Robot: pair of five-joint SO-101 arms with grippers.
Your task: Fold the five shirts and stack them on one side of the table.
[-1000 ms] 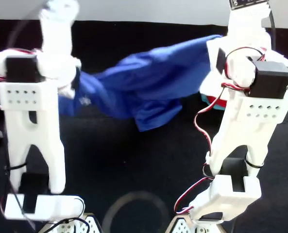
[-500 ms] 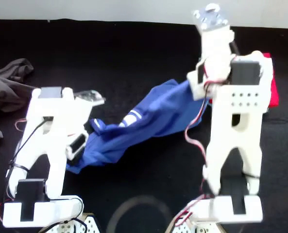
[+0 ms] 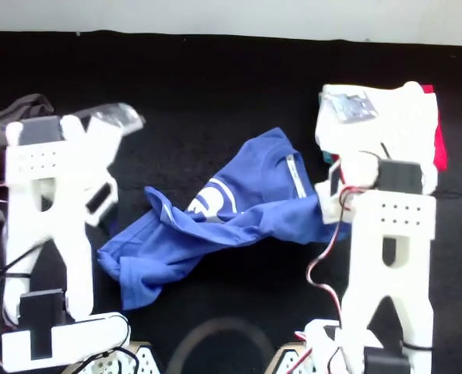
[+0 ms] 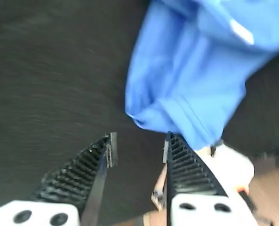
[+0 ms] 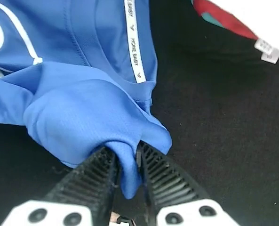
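1. The blue shirt (image 3: 223, 222) lies crumpled mid-tabletop (image 3: 215, 86). Its 3 o'clock end is hidden behind the right arm (image 3: 371, 218), whose jaws pinch a fold.
2. The left arm (image 3: 47, 171) holds its jaws wide apart and empty, near the hem.
3. A grey garment (image 3: 8, 117) at 9 o'clock is cut off. A red-white pile (image 3: 437, 132) at 2 o'clock is mostly in view.

- Left arm (image 3: 55, 195) and right arm (image 3: 386, 214): white plastic frames with boxy black motors.
- Flat white plates carry rows of small round holes.
- Red and white cables (image 3: 313, 269) loop along the right arm.
- Left gripper (image 4: 139, 141) and right gripper (image 5: 127, 153): black ribbed fingers on white bases with dark screw holes.
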